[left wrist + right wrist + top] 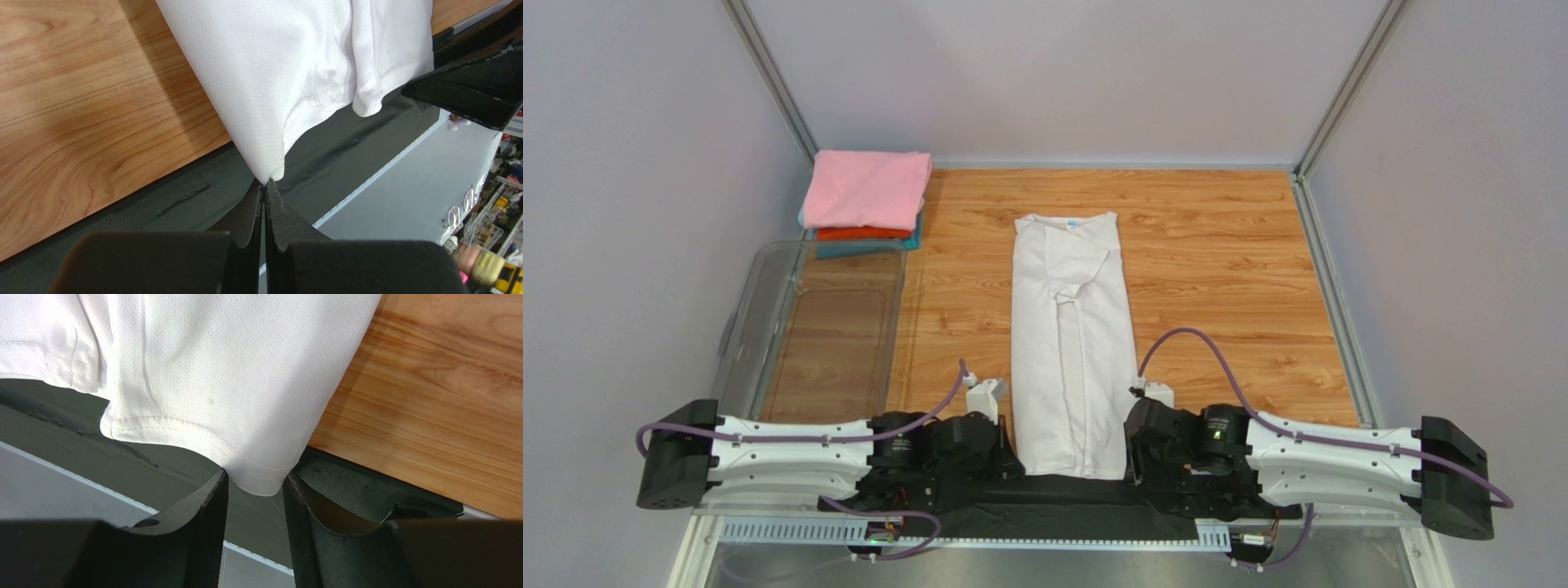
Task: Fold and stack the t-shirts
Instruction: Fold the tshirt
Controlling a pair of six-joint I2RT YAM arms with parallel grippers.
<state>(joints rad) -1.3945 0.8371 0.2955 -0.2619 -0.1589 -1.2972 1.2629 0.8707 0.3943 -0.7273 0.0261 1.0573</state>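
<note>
A white t-shirt (1071, 343) lies on the wooden table, folded lengthwise into a long strip with its neck label at the far end. My left gripper (1014, 459) is at the shirt's near left corner. In the left wrist view that gripper (265, 184) is shut on the tip of the white cloth (294, 61). My right gripper (1133, 456) is at the near right corner. In the right wrist view its jaws (255, 478) stand apart, with the hem corner of the shirt (233, 367) between the fingertips. Folded pink (867, 186), orange-red (863, 233) and teal (891, 246) t-shirts are stacked at the far left.
A clear plastic bin (768, 319) stands along the left side, just in front of the stack. A black mat (1063, 505) covers the near table edge under the shirt's hem. Grey walls and metal posts enclose the table.
</note>
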